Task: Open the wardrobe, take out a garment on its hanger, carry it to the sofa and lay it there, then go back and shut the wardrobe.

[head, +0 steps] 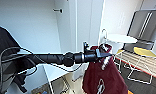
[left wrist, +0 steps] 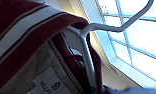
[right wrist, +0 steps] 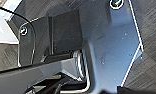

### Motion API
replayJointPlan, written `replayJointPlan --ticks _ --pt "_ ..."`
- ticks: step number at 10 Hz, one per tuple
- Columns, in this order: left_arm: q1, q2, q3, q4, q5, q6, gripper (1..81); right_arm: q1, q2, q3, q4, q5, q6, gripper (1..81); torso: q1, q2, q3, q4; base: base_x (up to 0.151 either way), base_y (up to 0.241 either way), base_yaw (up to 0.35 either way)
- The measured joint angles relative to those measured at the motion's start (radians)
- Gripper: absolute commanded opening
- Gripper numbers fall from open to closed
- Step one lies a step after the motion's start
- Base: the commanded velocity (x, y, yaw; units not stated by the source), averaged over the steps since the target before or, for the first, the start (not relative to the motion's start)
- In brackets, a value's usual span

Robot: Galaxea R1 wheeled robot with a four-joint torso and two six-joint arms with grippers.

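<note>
The wardrobe (head: pixel 41 30) stands open, its white inside on the left half of the head view. My left arm reaches in from the left, and my left gripper (head: pixel 104 53) is shut on the white hanger (head: pixel 103 33) at the collar of the garment (head: pixel 101 75), a maroon jacket. The jacket hangs free below the gripper, in front of the wardrobe's right side. In the left wrist view the hanger (left wrist: pixel 87 51) runs close by, with the striped collar (left wrist: pixel 31 32) draped over it and a label inside.
A dark shirt (head: pixel 2 41) hangs at the far left of the wardrobe. A round white table (head: pixel 120 38), a chair with a yellow seat (head: pixel 144 52) and a tall grey cabinet (head: pixel 146 23) stand to the right. Dark floor (right wrist: pixel 151 57) lies below the right arm.
</note>
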Motion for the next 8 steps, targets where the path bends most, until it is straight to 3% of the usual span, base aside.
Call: replayJointPlan --ticks 8 --pt "-0.002 0.01 0.001 0.0 -0.001 0.0 1.0 -0.003 0.0 0.0 0.0 0.0 0.0 81.1 0.0 0.0 0.0 0.0 0.0 0.0 -0.203"
